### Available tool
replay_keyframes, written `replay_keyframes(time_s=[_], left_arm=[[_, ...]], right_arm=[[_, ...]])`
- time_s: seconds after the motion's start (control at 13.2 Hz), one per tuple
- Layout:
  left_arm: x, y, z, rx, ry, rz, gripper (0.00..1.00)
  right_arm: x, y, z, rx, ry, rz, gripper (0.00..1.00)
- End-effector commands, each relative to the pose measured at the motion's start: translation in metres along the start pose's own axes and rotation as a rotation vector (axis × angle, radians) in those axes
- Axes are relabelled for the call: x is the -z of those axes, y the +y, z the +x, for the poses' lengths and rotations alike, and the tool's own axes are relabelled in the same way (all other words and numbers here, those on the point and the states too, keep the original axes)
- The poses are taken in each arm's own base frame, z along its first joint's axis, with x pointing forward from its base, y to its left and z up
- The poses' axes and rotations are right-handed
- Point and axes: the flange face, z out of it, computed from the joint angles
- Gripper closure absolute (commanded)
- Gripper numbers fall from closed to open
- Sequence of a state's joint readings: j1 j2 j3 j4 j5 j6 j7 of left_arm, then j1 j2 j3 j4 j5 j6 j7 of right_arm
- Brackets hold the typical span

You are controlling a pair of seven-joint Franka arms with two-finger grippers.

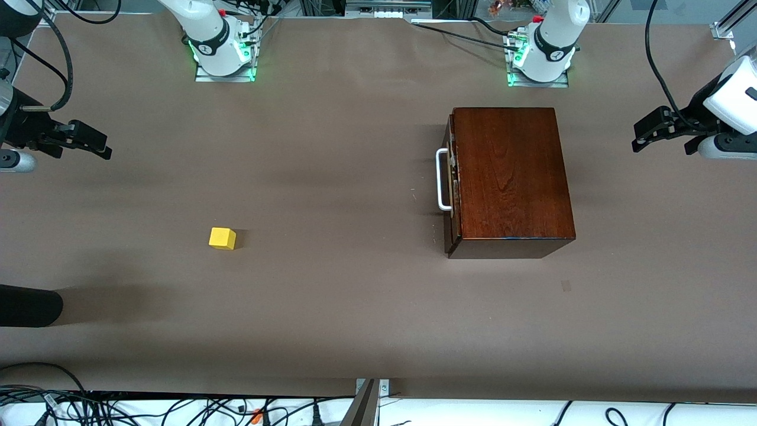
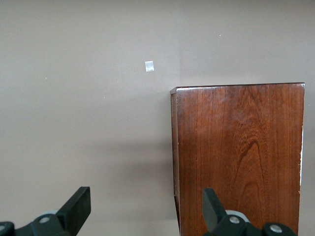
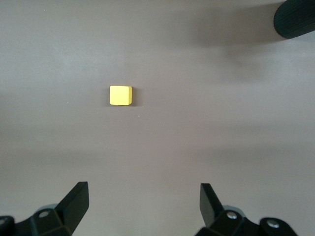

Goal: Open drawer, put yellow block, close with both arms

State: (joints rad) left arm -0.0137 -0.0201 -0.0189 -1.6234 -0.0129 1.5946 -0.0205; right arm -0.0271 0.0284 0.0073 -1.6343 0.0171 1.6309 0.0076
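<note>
The dark mahogany box [image 1: 511, 177] stands toward the left arm's end of the table. Its drawer is shut, and its white bar handle [image 1: 442, 180] faces the right arm's end. The yellow block [image 1: 222, 238] lies on the table toward the right arm's end. My right gripper [image 1: 97, 144] hangs open and empty over that end of the table. In the right wrist view the block [image 3: 120, 95] lies ahead of the open gripper [image 3: 144, 201]. My left gripper [image 1: 641, 137] hangs open and empty over the table beside the box. The left wrist view shows it [image 2: 146, 204] by the box [image 2: 241, 157].
A black cylindrical object [image 1: 29, 306] juts in at the right arm's end, nearer the front camera than the block; it also shows in the right wrist view [image 3: 295, 19]. A small pale mark [image 1: 566, 286] is on the table near the box.
</note>
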Motion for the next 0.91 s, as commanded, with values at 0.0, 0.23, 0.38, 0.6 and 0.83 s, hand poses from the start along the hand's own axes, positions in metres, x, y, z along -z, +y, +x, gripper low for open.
replay_keyframes(time_s=[0.0,0.23,0.38,0.6,0.83], left_arm=[[0.006,-0.001,0.002,0.004,0.003,0.023,0.00],[0.005,0.001,0.002,0.004,0.002,0.023,0.00],[0.003,0.001,-0.001,0.004,-0.027,0.024,0.00],[-0.005,0.006,-0.004,-0.004,-0.094,0.014,0.00],[-0.019,0.020,-0.004,-0.046,-0.163,0.024,0.00]], right_arm=[[0.010,0.002,-0.001,0.000,0.010,0.003,0.00],[0.010,0.002,-0.001,0.000,0.006,0.003,0.00],[0.010,0.003,-0.001,0.000,0.006,0.003,0.00],[0.009,0.002,-0.001,0.002,0.004,0.002,0.00],[0.009,0.002,-0.001,0.002,0.004,0.002,0.00]])
